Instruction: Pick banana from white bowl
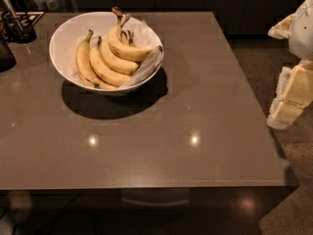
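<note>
The white bowl (66,38) stands on the far left part of the brown table, lined with crumpled white paper. Several yellow bananas lie in it. The banana (124,49) is the plump, strongly curved one on top at the right, with its long brownish stem pointing up toward the back rim. At least three slimmer bananas (93,62) lie to its left and below it. My gripper (285,106), cream and white, hangs off the table's right edge, far to the right of the bowl and touching nothing.
A dark holder with utensils (18,26) and a dark object (5,55) stand at the table's far left. The table (195,106) ends in a front edge near the bottom and a right edge beside my arm. Dark cabinets run behind.
</note>
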Motion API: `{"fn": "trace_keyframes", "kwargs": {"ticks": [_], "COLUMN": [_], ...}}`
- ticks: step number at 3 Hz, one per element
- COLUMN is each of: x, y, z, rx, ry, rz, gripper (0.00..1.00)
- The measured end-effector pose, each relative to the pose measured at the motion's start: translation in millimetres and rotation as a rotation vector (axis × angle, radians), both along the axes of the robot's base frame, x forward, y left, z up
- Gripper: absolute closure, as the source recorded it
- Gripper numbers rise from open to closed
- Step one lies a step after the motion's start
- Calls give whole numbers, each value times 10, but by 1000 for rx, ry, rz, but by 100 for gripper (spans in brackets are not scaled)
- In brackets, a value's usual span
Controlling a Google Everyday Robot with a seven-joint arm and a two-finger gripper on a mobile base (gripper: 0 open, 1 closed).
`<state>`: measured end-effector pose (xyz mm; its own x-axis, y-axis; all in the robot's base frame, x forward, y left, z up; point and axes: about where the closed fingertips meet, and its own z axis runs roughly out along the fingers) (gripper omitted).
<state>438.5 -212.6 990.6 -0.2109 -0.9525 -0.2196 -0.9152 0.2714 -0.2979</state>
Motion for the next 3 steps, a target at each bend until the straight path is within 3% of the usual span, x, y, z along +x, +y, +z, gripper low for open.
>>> {"fn": "trace_keyframes", "kwargs": {"ticks": [2,3], "x": [39,119], "y": [90,322], "z": [56,142], "rx": [0,-24], "ry": [-11,-10], "rz": [15,65], "gripper": [0,0]}}
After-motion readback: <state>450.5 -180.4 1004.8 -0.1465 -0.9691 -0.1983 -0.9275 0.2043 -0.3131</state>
